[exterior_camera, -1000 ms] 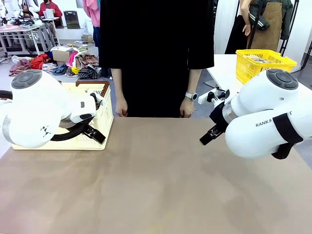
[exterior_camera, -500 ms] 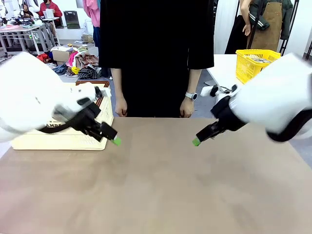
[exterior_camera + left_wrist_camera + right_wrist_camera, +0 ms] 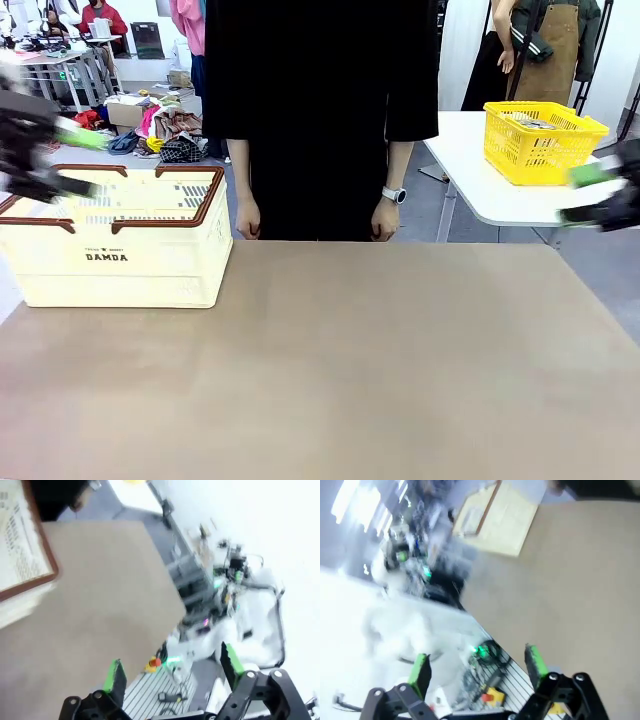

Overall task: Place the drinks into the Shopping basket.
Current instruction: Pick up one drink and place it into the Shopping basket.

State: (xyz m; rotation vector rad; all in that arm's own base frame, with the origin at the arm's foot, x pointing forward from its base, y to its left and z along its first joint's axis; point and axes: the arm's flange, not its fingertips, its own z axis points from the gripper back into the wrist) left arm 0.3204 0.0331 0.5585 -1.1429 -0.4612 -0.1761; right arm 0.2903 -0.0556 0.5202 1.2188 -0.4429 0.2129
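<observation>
The left hand [image 3: 82, 163], fingers spread apart and empty, is a blur over the left end of the Shopping basket [image 3: 115, 250], which sits at the worktop's [image 3: 330, 370] far left corner. The right hand [image 3: 583, 196], also spread and empty, hangs off the right side.

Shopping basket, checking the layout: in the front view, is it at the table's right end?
No, the Shopping basket stands at the table's left end, left of the person.

This is looking like a lab workroom: clothes [image 3: 160, 135] are lying heaped far left, a white table [image 3: 465, 160] standing far right.
</observation>
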